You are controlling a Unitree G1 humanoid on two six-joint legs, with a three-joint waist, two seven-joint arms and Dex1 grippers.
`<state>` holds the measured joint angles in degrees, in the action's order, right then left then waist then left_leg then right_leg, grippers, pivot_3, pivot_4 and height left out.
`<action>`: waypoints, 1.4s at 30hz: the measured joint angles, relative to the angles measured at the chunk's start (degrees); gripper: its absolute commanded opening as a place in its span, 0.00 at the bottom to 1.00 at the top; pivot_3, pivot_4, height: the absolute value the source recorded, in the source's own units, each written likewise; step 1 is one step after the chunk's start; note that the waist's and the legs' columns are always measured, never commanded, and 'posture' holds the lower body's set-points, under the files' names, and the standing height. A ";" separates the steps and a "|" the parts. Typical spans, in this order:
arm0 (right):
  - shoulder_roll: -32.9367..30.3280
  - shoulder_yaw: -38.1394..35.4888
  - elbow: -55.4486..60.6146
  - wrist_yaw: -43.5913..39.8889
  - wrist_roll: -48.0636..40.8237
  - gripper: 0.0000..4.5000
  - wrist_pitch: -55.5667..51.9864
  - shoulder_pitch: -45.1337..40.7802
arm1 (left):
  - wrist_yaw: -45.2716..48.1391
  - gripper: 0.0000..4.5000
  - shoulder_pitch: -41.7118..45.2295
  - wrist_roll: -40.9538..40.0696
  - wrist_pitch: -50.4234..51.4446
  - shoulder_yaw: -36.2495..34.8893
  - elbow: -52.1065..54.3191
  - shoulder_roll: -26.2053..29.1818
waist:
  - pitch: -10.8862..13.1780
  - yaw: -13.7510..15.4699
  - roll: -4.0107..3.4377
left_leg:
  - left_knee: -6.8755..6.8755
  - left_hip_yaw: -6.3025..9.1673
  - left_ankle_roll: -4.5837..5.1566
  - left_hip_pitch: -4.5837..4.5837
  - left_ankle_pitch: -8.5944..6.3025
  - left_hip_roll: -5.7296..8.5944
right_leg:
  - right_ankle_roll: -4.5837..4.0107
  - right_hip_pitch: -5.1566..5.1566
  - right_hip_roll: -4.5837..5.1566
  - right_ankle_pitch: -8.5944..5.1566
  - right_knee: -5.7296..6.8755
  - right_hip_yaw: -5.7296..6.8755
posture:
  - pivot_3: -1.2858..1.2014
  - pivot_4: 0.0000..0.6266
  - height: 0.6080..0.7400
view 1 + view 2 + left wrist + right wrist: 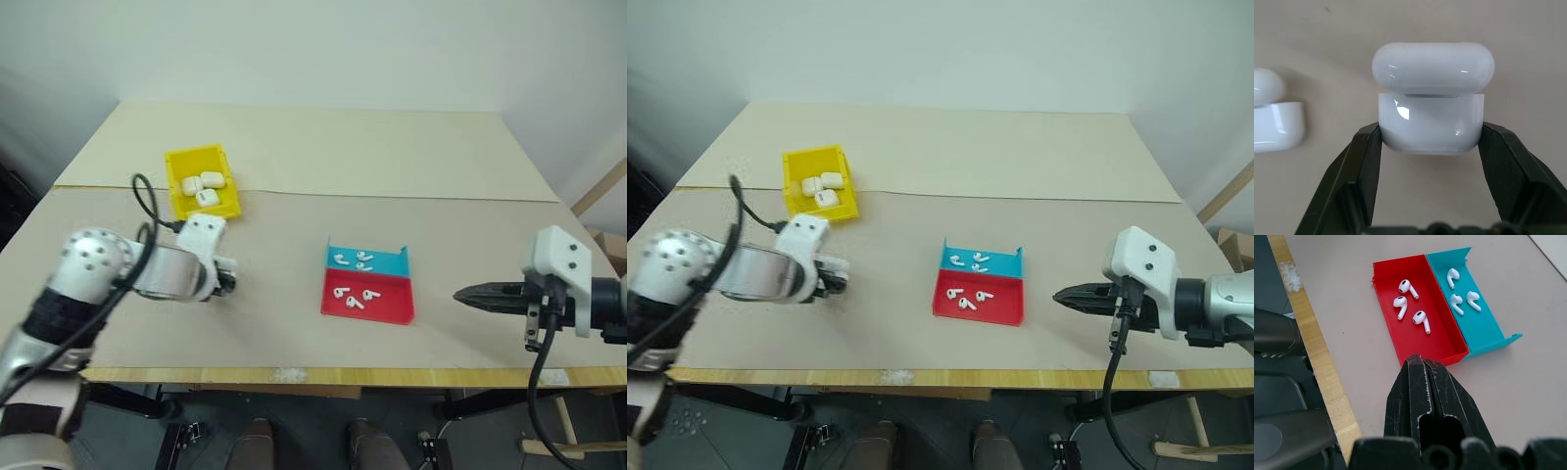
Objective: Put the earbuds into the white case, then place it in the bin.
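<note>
In the left wrist view my left gripper [1430, 131] is shut on a white case [1431, 127] whose flip lid stands open, held by its lower half just above the table. A second open case [1276, 125] rests beside it. From the head, this gripper [225, 282] sits below the yellow bin [174, 194], which holds three closed cases [204, 186]. Earbuds [1406, 301] lie in the red half of a tray and more earbuds [1462, 293] in its blue half. My right gripper [462, 294] is shut and empty, hovering right of the tray, its tip [1418, 361] near the red end.
The red-and-blue tray [390, 311] sits mid-table near the front. A seam runs across the tabletop under the bin. The wooden front edge [294, 374] is close below both arms. A cable [147, 201] loops from my left wrist.
</note>
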<state>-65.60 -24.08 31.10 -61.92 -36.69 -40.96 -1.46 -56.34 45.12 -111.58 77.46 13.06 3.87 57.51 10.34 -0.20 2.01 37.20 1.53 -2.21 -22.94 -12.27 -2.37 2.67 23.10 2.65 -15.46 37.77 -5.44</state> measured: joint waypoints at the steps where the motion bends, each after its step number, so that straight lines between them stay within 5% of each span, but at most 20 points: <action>1: 0.06 0.01 -0.42 -0.06 0.08 0.00 0.51 -0.09 | 5.14 0.60 -0.08 2.46 0.11 -2.31 1.84 1.54 | 0.00 -0.04 0.00 | 0.00 -0.01 -0.01 -0.03 0.00 0.00 | 0.00 0.02 0.00 0.00 -0.02 0.01 | 0.52 0.24 1.00; 6: 0.31 1.37 -3.57 -0.54 1.20 0.00 3.78 -4.01 | 37.41 0.60 -8.40 26.65 -14.68 -17.31 16.55 4.71 | -0.02 -0.04 -0.03 | -0.28 -0.05 -0.22 0.05 0.13 -0.04 | -0.02 -0.03 0.00 0.01 -0.21 0.04 | 0.52 0.24 1.00; 9: 0.96 4.24 -5.87 -0.67 2.23 0.00 5.77 -7.39 | 55.80 0.60 -18.17 39.05 -27.87 -21.51 20.43 -0.04 | -0.05 -0.22 -0.10 | -0.33 -0.08 -0.28 0.05 0.17 -0.06 | -0.05 -0.01 -0.01 0.03 -0.23 0.03 | 0.52 0.24 1.00; 15: 1.28 10.41 -7.39 -2.35 3.96 0.00 8.82 -14.06 | 94.64 0.60 -32.45 53.56 -51.11 -22.09 20.59 -10.62 | -0.04 -0.60 -0.08 | -0.30 -0.10 -0.23 -0.04 0.14 -0.12 | -0.06 0.04 -0.04 0.04 -0.28 0.02 | 0.52 0.24 1.00; 19: -0.89 18.13 -6.65 -3.38 4.19 0.00 5.16 -23.34 | 112.60 0.60 -33.82 61.06 -62.56 -19.06 17.41 -15.57 | -0.05 -0.66 -0.18 | -0.25 -0.13 -0.21 -0.01 0.15 -0.13 | -0.05 0.04 -0.05 0.05 -0.23 -0.01 | 0.52 0.24 1.00; 23: -3.12 26.93 -5.35 -3.71 5.07 0.00 -4.24 -35.81 | 118.61 0.60 -32.37 63.60 -70.40 -18.54 11.02 -25.39 | -0.05 -0.65 -0.16 | -0.21 -0.05 -0.19 -0.07 0.15 -0.19 | -0.05 0.05 -0.10 0.05 -0.24 0.07 | 0.52 0.24 1.00; 31: -0.15 41.68 2.81 -3.44 6.99 0.00 -15.62 -46.91 | 127.57 0.60 -30.44 66.06 -75.29 -18.45 6.24 -30.07 | -0.06 -0.68 -0.16 | 0.00 -0.06 0.12 -0.30 -0.03 -0.22 | -0.04 0.21 -0.10 0.04 -0.23 0.08 | 0.52 0.24 1.00; 42: 11.93 60.48 1.89 3.72 17.37 0.00 -25.56 -58.22 | 134.75 0.60 -35.35 66.54 -80.11 -19.45 2.37 -35.35 | -0.08 -1.54 -0.20 | 0.07 0.01 0.17 -0.34 -0.05 -0.28 | -0.08 0.24 -0.16 0.06 -0.17 0.15 | 0.52 0.24 1.00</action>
<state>-53.67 36.40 32.98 -58.20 -19.31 -66.52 -59.69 78.41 9.77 -45.04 -2.65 -6.39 6.24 22.16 10.25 -1.74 1.81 37.27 1.54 -2.04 -23.27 -12.32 -2.65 2.59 23.33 2.49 -15.40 37.61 -5.30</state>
